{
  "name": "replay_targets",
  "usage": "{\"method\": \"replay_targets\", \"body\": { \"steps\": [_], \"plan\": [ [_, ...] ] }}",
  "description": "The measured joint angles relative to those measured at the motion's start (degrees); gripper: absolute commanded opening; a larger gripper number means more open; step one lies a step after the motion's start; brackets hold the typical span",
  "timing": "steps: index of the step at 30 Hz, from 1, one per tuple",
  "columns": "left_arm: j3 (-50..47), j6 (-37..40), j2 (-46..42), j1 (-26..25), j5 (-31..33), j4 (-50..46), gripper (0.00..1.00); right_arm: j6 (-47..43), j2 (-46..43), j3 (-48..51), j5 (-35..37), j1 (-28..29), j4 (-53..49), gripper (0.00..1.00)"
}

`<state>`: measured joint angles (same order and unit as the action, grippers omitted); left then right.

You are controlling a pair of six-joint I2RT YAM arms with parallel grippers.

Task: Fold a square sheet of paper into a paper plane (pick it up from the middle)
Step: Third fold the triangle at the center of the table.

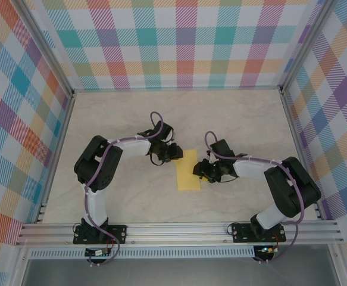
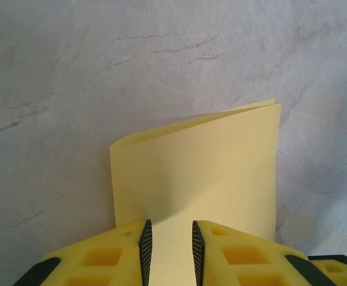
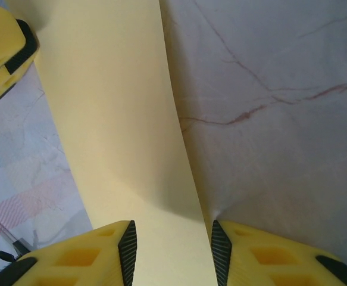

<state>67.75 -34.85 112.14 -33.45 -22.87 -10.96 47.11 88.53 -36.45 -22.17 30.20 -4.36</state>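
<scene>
sheet: I see the square sheet of paper (image 1: 188, 171) folded in half, mid-tabletop (image 1: 119, 113), between both grippers, top layer slightly lifted.
left gripper (image 2: 169, 229): at the sheet's corner toward the tabletop's far-left; jaws slightly parted, paper showing in the gap.
right gripper (image 3: 173, 231): at the sheet's edge facing the tabletop's right side; jaws parted wider over the paper.

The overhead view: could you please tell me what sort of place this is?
Probably a robot test cell: plaid-printed walls enclose a marble-look table, aluminium rails frame it, and two robot arms are bolted at its near edge.
</scene>
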Motion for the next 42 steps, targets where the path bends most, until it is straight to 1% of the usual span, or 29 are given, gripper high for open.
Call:
{"method": "replay_targets", "body": {
  "steps": [6, 16, 19, 21, 24, 27, 29, 32, 34, 37, 39, 41, 42],
  "plan": [
    [-0.1, 0.0, 0.1, 0.0, 0.0, 0.2, 0.26, 0.4, -0.7, 2.1, -0.9, -0.4, 3.4, 0.39],
    [-0.2, 0.0, 0.2, 0.0, -0.2, 0.4, 0.26, 1.6, 0.7, 2.2, -3.9, -0.2, 8.0, 0.39],
    [-0.2, 0.2, 0.2, 0.0, -0.2, 0.4, 0.26, 1.7, 1.0, 1.8, -4.0, -0.2, 8.1, 0.41],
    [-0.4, 0.3, 0.2, 0.0, -0.3, 0.5, 0.27, 1.6, 1.1, 0.9, -3.8, -0.3, 7.4, 0.39],
    [-0.4, 0.9, 0.0, 0.0, -0.5, 0.6, 0.28, 1.2, 2.0, -0.9, -4.3, -1.0, 7.5, 0.29],
    [-1.0, 1.7, -0.9, 0.0, -0.5, 0.4, 0.33, 0.5, 4.1, -2.3, -5.1, -1.8, 7.3, 0.27],
    [-1.8, 1.9, -2.2, 0.0, -0.5, 0.0, 0.35, 0.0, 5.2, -3.2, -5.5, -2.2, 6.9, 0.26],
    [-3.6, 2.1, -6.0, 0.0, -0.3, -0.1, 0.39, -0.9, 5.9, -4.2, -5.6, -2.9, 6.0, 0.22],
    [-5.3, 2.2, -9.8, -0.1, -0.2, -0.2, 0.41, -1.5, 5.9, -4.5, -6.1, -3.3, 5.7, 0.17],
    [-7.7, 3.1, -15.6, -1.6, 2.1, -0.9, 0.44, -1.7, 6.5, -5.1, -7.2, -3.8, 5.6, 0.17],
    [-9.7, 3.9, -19.5, -4.0, 4.8, -1.1, 0.48, -1.8, 6.9, -5.3, -7.7, -4.0, 5.5, 0.17],
    [-11.6, 5.0, -23.0, -7.9, 8.7, -1.2, 0.53, -1.8, 7.0, -5.5, -8.0, -4.1, 5.0, 0.18],
    [-12.5, 5.9, -24.6, -10.6, 11.2, -1.6, 0.57, -1.9, 7.1, -5.7, -8.2, -4.3, 4.6, 0.18]
  ]
}}
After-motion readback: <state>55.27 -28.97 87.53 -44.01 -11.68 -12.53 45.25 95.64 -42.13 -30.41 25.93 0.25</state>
